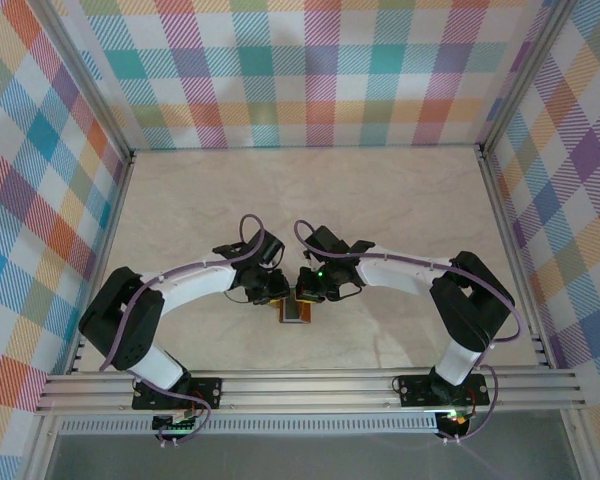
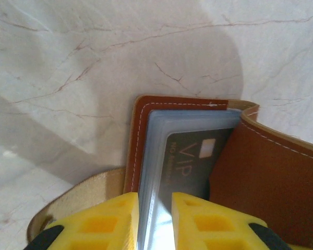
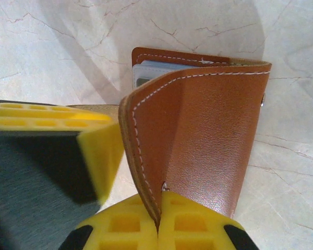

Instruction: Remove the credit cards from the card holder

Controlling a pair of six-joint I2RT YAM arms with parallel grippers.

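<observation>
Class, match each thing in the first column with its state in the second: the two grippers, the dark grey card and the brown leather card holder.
Column one:
A. left gripper
B. right gripper
C. dark grey VIP card
D. brown leather folding card holder

Column two:
1. tucked in a clear plastic sleeve
2. jaws pinched shut on the card holder's flap
3. base on the pale marble table, flap lifted
4. jaws slightly apart astride the sleeve's edge

Pairs: A-4, B-2, C-1, D-3.

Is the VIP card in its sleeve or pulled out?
In: the credit card sits inside the card holder's clear sleeve, VIP lettering showing through.
</observation>
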